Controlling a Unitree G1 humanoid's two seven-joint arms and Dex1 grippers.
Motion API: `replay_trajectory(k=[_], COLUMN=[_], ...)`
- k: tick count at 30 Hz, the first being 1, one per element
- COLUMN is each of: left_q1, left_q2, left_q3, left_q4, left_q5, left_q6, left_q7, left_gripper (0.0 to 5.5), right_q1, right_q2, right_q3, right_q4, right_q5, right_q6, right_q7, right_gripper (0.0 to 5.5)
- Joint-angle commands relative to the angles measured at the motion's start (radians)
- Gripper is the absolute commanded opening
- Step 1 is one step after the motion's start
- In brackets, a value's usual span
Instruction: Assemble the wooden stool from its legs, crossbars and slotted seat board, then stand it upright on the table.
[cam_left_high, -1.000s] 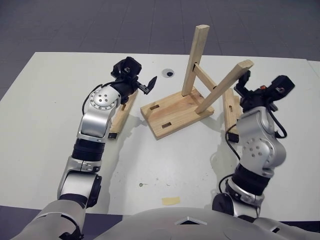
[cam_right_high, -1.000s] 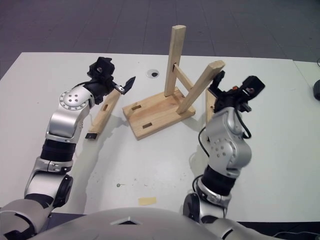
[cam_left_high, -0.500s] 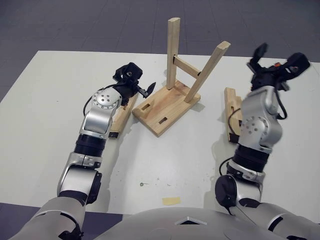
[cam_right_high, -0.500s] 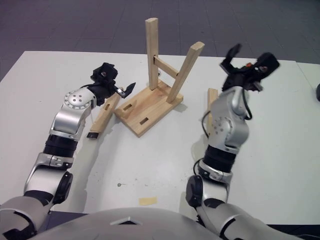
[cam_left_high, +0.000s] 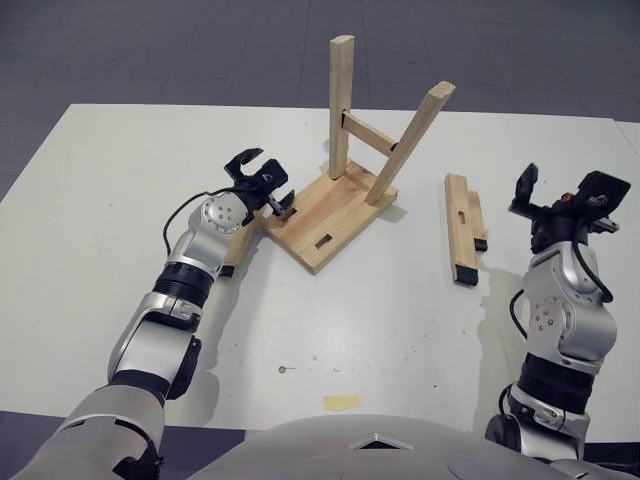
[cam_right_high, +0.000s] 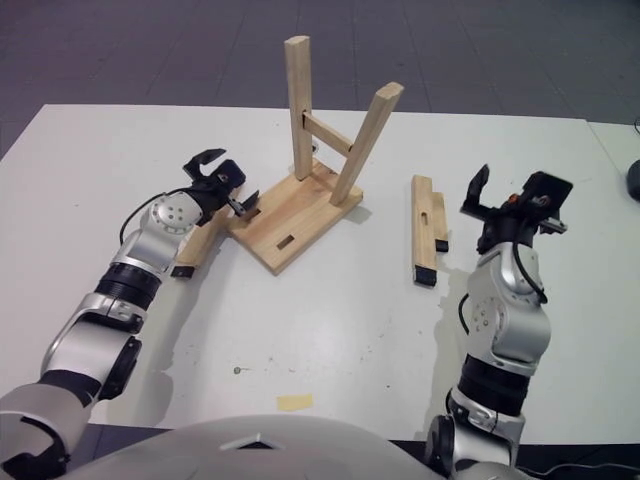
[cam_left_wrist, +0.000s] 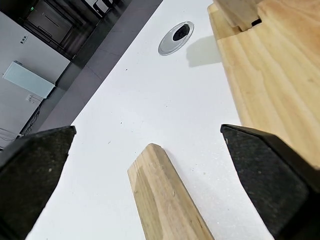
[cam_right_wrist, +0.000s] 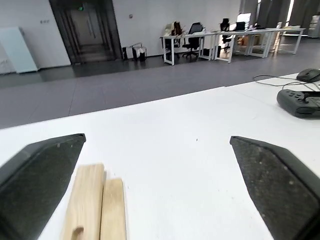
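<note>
Left eye view: seat board (cam_left_high: 325, 215) lies flat on the table (cam_left_high: 120, 180), with two legs (cam_left_high: 340, 100) and a crossbar (cam_left_high: 370, 133) slotted in. The left gripper (cam_left_high: 262, 183), jaws wide, hovers over a loose leg (cam_left_high: 238, 245) just beside the board's left edge. The right gripper (cam_left_high: 540, 200), jaws also wide, sits well to the board's right, beyond two loose bars (cam_left_high: 462, 228). The wood is probably stiff and light, so pinch mid-length across narrow faces.

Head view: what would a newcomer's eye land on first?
The half-built stool in the middle of the table stands out first. Its seat board lies flat, with two legs rising from it, joined by a crossbar. Two loose pieces lie flat to its right near the right gripper. A loose leg lies to its left under the left gripper. Both grippers' jaws are open.
</note>
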Motion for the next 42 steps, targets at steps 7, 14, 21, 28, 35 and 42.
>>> replay_trajectory(k=[7,14,21,28,35,42], left_q1=[0.242,0.218,0.212,0.220,0.214,0.212], left_q2=[0.039,0.020,0.023,0.014,0.023,0.007], left_q3=[-0.005,0.012,0.037,0.037,0.045,0.035], left_q4=[-0.439,-0.455,-0.440,-0.442,-0.414,-0.402], left_q5=[-0.040,-0.038,-0.044,-0.045,-0.046,-0.048], left_q6=[0.174,0.222,0.230,0.239,0.229,0.225], left_q7=[-0.156,-0.142,-0.128,-0.121,-0.122,-0.125], left_gripper=[5.40,5.40,5.40,5.40,5.40,5.40], right_q1=[0.122,0.116,0.099,0.021,0.017,-0.075], right_q2=[-0.104,-0.129,-0.109,-0.009,0.002,0.055], right_q3=[0.036,0.122,0.152,0.100,0.094,0.101], right_q4=[0.080,0.098,0.114,0.178,0.170,0.260], right_q5=[-0.013,-0.026,-0.052,-0.028,-0.073,-0.079], right_q6=[0.085,0.103,0.099,0.155,0.135,0.108], right_q7=[0.195,0.307,0.301,0.194,0.138,0.095], right_gripper=[5.38,5.38,5.38,5.38,5.38,5.38])
